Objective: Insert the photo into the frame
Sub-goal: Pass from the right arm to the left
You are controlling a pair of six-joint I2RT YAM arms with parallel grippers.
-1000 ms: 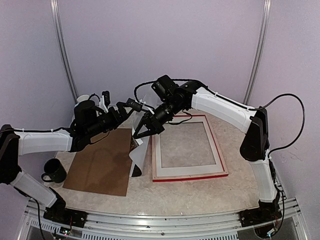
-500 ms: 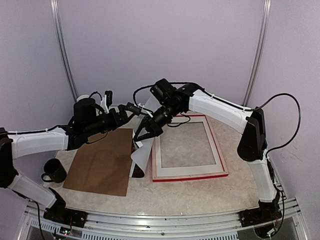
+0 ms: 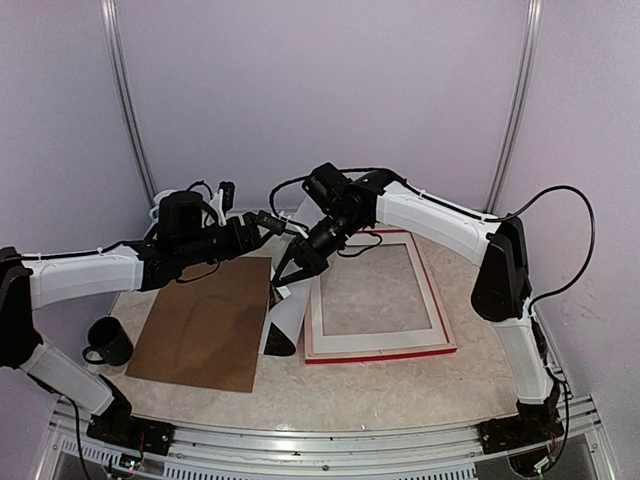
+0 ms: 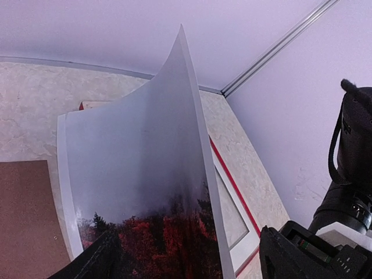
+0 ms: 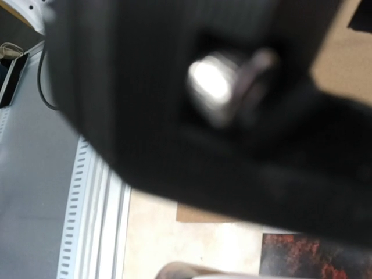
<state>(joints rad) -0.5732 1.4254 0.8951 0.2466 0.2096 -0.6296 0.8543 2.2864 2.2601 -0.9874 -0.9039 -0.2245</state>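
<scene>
The photo (image 3: 287, 310) stands on end between the arms, white back towards the frame, its lower end curled on the table. In the left wrist view its misty sky and red-brown landscape (image 4: 133, 174) fill the middle of the picture. It also shows in the right wrist view (image 5: 314, 256). My left gripper (image 3: 272, 224) is at the photo's upper edge; its fingers (image 4: 290, 256) stand wide apart with the sheet between them. My right gripper (image 3: 287, 275) pinches the photo's side edge; a dark blur hides its fingers in its own view. The frame (image 3: 380, 355) lies flat to the right, red edges outside a pale border, and also shows in the left wrist view (image 4: 232, 186).
A brown backing board (image 3: 205, 325) lies flat left of the photo. A black mug (image 3: 108, 342) stands at the table's left edge. A white cup (image 3: 165, 197) sits at the back left behind my left arm.
My left gripper has moved right, closer to the photo's upper edge. My right gripper has shifted slightly down with the photo, and the curled lower end has slid a little towards the frame.
</scene>
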